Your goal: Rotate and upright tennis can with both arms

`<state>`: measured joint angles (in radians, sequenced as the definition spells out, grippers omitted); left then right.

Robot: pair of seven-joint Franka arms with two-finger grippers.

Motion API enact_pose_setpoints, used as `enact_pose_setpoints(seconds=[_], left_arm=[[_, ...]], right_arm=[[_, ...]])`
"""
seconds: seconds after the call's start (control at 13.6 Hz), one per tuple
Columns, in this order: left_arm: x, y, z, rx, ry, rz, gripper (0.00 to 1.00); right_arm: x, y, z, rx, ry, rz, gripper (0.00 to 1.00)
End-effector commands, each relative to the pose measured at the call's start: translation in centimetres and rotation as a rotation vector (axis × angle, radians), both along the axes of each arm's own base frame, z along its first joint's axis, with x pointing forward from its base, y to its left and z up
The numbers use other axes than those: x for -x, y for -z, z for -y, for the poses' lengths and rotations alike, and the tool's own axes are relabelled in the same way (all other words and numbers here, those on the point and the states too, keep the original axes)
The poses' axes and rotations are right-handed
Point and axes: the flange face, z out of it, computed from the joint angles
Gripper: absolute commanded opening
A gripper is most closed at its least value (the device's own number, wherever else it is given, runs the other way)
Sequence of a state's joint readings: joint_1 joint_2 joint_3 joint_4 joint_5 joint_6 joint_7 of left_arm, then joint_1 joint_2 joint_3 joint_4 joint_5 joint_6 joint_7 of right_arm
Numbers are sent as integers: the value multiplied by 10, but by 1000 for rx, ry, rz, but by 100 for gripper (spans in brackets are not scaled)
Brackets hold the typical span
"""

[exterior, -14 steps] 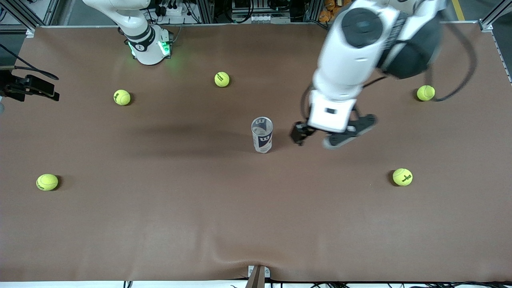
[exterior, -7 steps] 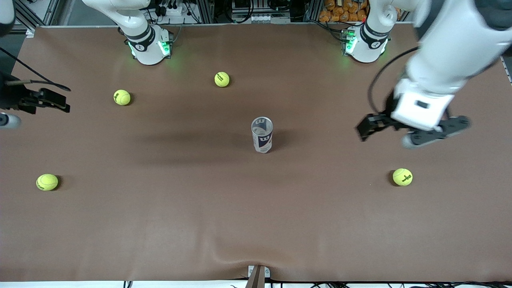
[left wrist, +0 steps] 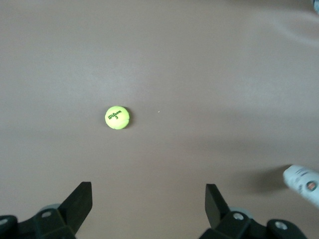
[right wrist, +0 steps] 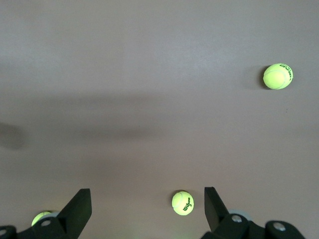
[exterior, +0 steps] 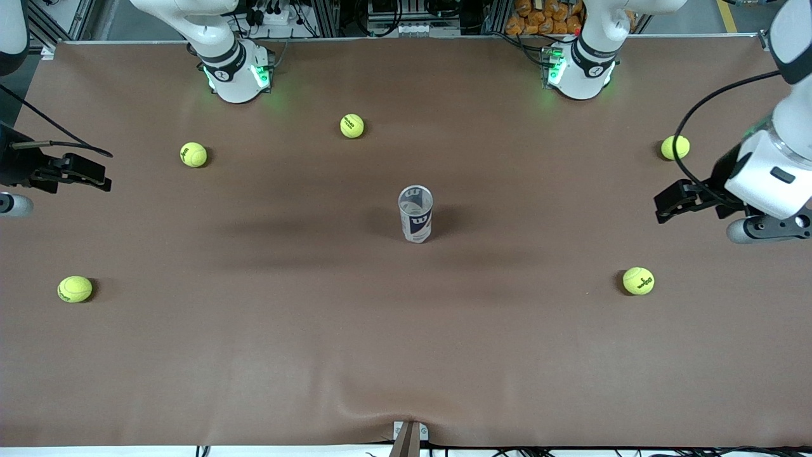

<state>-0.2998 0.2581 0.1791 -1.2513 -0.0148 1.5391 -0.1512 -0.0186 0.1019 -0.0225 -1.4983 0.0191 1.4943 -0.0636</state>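
Note:
The tennis can point(exterior: 415, 214) stands upright at the middle of the table, a clear tube with a navy label and a white "W". Nothing holds it. An end of it shows at the edge of the left wrist view point(left wrist: 303, 180). My left gripper point(exterior: 672, 202) hangs open and empty over the table's left-arm end, well away from the can; its fingers point(left wrist: 79, 201) are spread wide over bare mat. My right gripper point(exterior: 85, 172) is open and empty over the right-arm end of the table; its fingers point(right wrist: 213, 205) are spread wide.
Several yellow-green tennis balls lie scattered on the brown mat point(exterior: 406, 355): one point(exterior: 638, 280) near the left gripper, one point(exterior: 675, 147) by the left arm's cable, one point(exterior: 352, 125) between the can and the bases, two point(exterior: 193, 154) point(exterior: 75, 289) toward the right arm's end.
The left arm has swung from close beside the can out to the left arm's end of the table. The right gripper shifted slightly. The can has stayed upright and still.

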Motion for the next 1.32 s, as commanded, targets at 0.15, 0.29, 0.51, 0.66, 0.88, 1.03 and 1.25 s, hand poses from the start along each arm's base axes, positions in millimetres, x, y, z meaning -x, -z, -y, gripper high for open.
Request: enact_pose_setpoints(seconds=[0.15,0.29,0.51,0.66,0.88,1.03,1.25], left_arm=[[4,-1,-24,-10,65,-17,100],[3,0,-32,-14,34,-18,100],[4,7,-59,27,0,-34,100],[7,6,-55,32,3,-36,100],[18,12,-72,42,-23,-36,100],[28,13,-61,34,-8,-26,100],[44,18,-59,29,-12,-11,100]], right_arm=[[3,-9,-10,-9,-12,0,100],[7,-9,-10,-9,-12,-26,100],[13,-10,-14,-11,-24,-55,100],[12,-9,-20,-9,-34,-53,100],[9,-12,-28,-9,-45,-31,100],[8,-12,-35,-8,-57,-18,100],[5,-6,-35,-2,-60,-27,100]])
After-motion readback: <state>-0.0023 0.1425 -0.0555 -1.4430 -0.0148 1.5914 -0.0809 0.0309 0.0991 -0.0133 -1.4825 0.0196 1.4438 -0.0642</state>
